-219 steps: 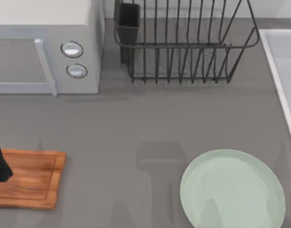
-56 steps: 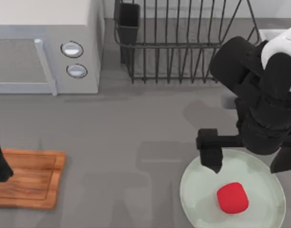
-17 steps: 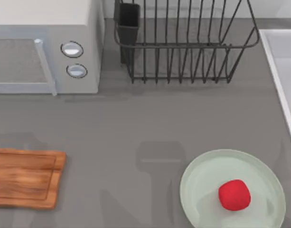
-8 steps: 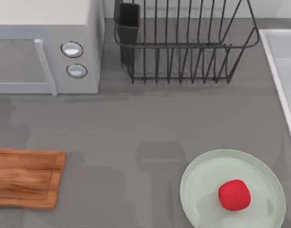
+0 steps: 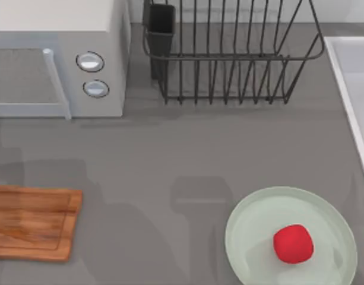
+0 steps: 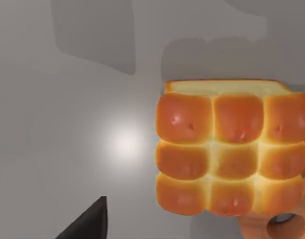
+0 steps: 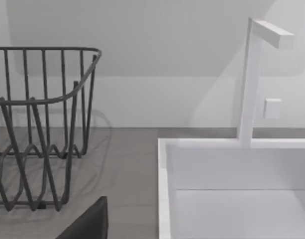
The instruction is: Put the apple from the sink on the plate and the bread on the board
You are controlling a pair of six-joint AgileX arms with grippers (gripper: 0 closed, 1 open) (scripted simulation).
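Note:
The red apple (image 5: 293, 243) rests on the pale green plate (image 5: 247, 231) at the front right of the table. At the front left lies the brown wooden board (image 5: 30, 222), bare. The white sink (image 5: 355, 83) runs along the right edge. In the left wrist view the golden, browned bread (image 6: 232, 154) sits on the grey surface, close below the camera. One dark fingertip (image 6: 90, 221) of my left gripper shows beside it, apart from it, holding nothing. The right wrist view faces the sink (image 7: 232, 189), with one dark fingertip (image 7: 90, 221) of my right gripper at its edge.
A microwave (image 5: 51, 59) stands at the back left and a black wire dish rack (image 5: 229, 53) at the back middle. A white faucet (image 7: 252, 74) rises behind the sink. An orange-brown piece with a hole (image 6: 271, 229) lies next to the bread.
The dark part of my left arm at the top view's left edge has gone out of that view, and its shadow has spread over the left of the table. The apple has come onto the plate; plate and board stayed put.

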